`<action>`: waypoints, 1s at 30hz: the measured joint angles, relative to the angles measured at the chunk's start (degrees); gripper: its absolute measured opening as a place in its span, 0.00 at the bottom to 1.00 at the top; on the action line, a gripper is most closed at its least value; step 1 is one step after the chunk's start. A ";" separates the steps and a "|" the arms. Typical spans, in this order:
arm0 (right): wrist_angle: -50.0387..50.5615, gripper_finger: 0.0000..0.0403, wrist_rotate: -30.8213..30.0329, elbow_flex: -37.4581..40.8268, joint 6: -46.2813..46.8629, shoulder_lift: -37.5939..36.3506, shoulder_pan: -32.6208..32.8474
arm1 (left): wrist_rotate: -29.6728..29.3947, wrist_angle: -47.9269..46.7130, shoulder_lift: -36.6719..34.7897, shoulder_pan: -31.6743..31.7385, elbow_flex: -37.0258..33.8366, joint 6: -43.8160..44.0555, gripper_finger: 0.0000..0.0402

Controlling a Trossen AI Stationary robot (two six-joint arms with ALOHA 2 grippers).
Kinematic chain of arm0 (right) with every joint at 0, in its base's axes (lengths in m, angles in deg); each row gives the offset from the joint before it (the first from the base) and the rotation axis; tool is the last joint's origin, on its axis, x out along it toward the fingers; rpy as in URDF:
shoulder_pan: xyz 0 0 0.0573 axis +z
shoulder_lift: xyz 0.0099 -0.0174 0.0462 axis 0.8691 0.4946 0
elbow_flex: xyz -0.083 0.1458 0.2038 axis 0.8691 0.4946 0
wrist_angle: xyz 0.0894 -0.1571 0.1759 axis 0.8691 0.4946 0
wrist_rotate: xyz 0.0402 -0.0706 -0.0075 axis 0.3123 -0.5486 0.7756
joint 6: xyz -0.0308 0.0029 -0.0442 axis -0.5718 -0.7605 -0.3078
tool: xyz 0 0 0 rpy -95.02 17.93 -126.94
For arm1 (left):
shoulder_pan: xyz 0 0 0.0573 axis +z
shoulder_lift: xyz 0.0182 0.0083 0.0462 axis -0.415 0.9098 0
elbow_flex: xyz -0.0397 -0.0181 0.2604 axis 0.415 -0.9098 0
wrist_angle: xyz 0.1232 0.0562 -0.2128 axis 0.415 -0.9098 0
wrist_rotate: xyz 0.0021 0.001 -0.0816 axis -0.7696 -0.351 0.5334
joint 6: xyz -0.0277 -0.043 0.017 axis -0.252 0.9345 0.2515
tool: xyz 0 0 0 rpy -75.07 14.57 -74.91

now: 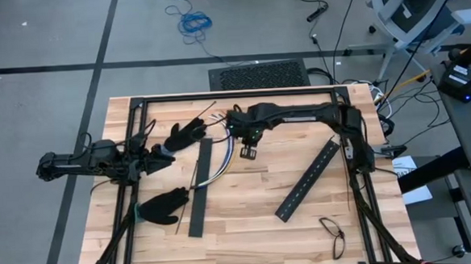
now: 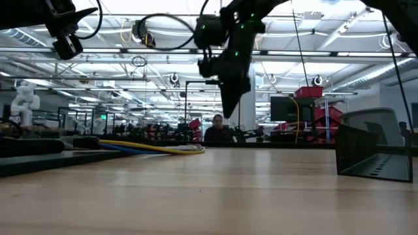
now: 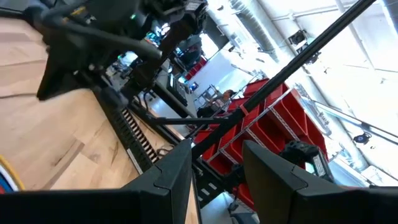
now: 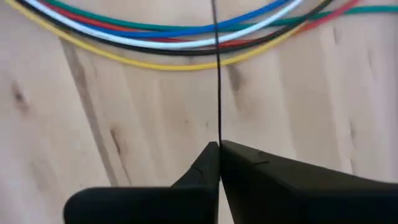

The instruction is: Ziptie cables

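A: Right gripper (image 4: 219,149) is pinched shut on a ziptie (image 4: 217,74), which runs across the cables (image 4: 180,46) lying on the table (image 1: 248,220) just beside it.

B: Yeah, that strip's thin, could slip out. Left gripper (image 3: 217,168) is part open, parked way off at the edge.

Overhead view evenly lit, table (image 1: 246,188) soft, shadows weak and short. Low view backlit: ceiling light strips (image 2: 130,59) blow out, arm reads as silhouette, near tabletop out of focus. Left wrist view: skylight area top right overexposed, near fingers (image 3: 168,180) blurred. Right wrist view: diffuse light, wood grain soft, cables (image 4: 180,43) slightly blurred, fingers dark with no detail.
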 joint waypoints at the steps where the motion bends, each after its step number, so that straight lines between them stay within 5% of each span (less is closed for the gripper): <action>1: 0.19 0.00 1.49 0.04 -0.15 -1.14 0.11 | 0.00 0.00 0.00 0.00 0.00 -0.04 0.35; 4: 3.07 0.00 8.51 -1.16 0.78 -5.06 0.68 | -0.01 -0.15 0.00 0.00 0.00 -0.06 0.35; 8: 11.62 0.00 9.27 -2.43 0.10 -6.90 2.66 | -2.57 -3.77 0.00 0.00 0.00 -0.07 0.35; 14: 10.52 0.00 12.15 -2.70 0.54 -6.90 7.86 | -11.90 -17.25 1.10 0.00 -0.02 1.57 0.35; 22: 10.81 0.00 11.77 -2.64 -1.42 -2.45 13.98 | -4.92 -22.76 4.42 -3.98 -0.11 5.07 0.35; 30: 8.23 0.00 10.19 -2.67 -1.99 -0.93 16.06 | -9.52 -23.40 12.73 -11.93 -0.09 9.22 0.35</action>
